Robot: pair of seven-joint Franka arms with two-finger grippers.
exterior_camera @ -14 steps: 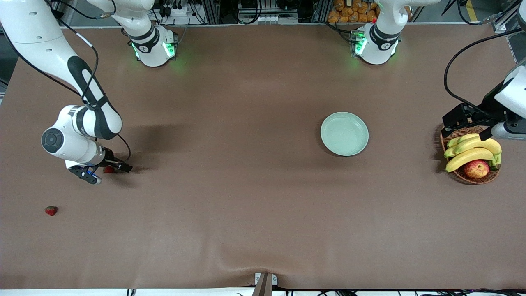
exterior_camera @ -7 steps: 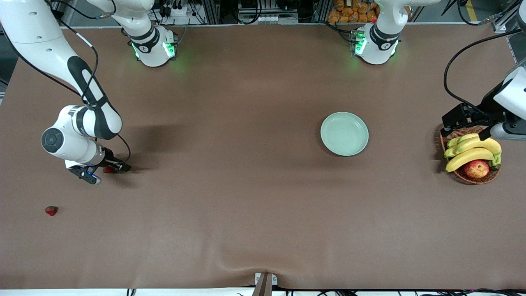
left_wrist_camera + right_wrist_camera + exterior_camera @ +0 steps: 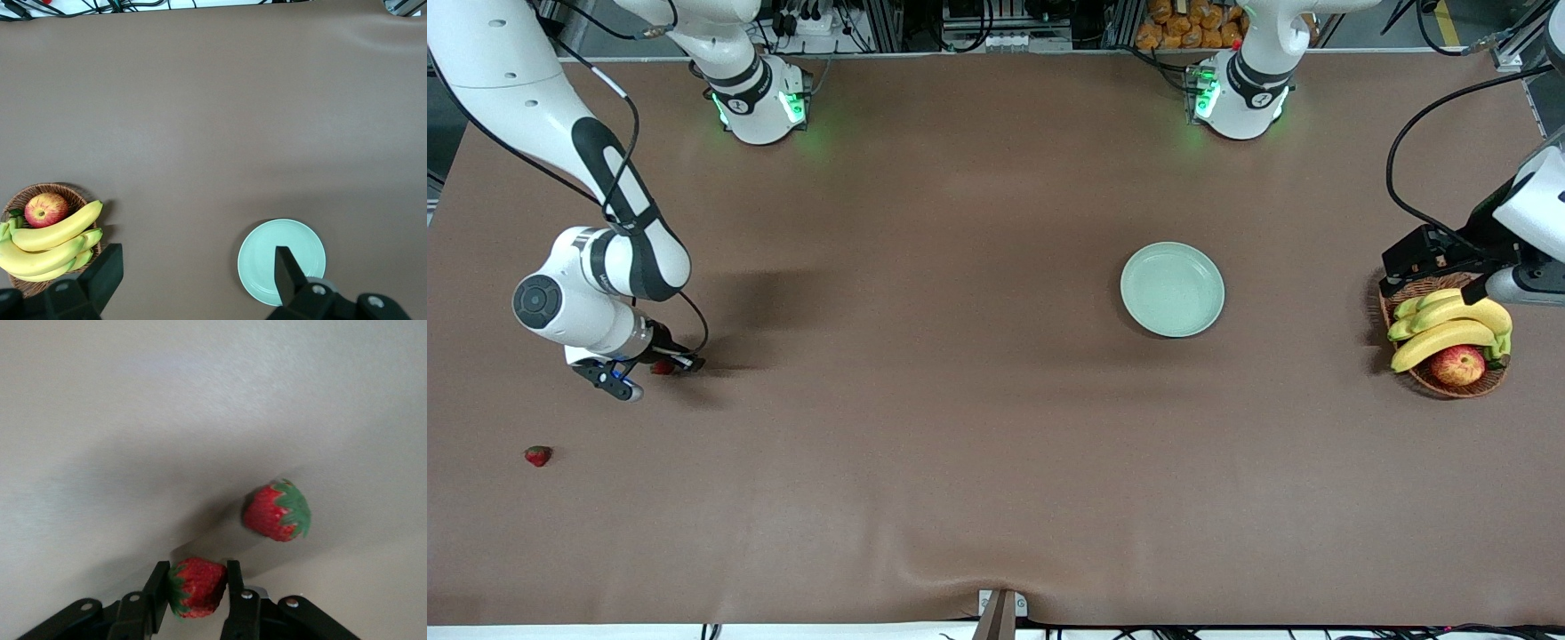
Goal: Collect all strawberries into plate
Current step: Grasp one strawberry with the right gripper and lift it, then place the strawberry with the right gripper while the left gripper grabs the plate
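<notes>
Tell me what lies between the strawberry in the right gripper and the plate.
Nothing: the front view shows only bare brown table between the strawberry in the right gripper and the plate.

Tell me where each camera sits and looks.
Front view: high across the table, facing both arms' bases; both arms show.
Left wrist view: on that arm, looking down past open left pincer at plate, basket.
Right wrist view: on that arm, looking down at right pincer gripping a strawberry.
Front and left wrist share plate, basket.
</notes>
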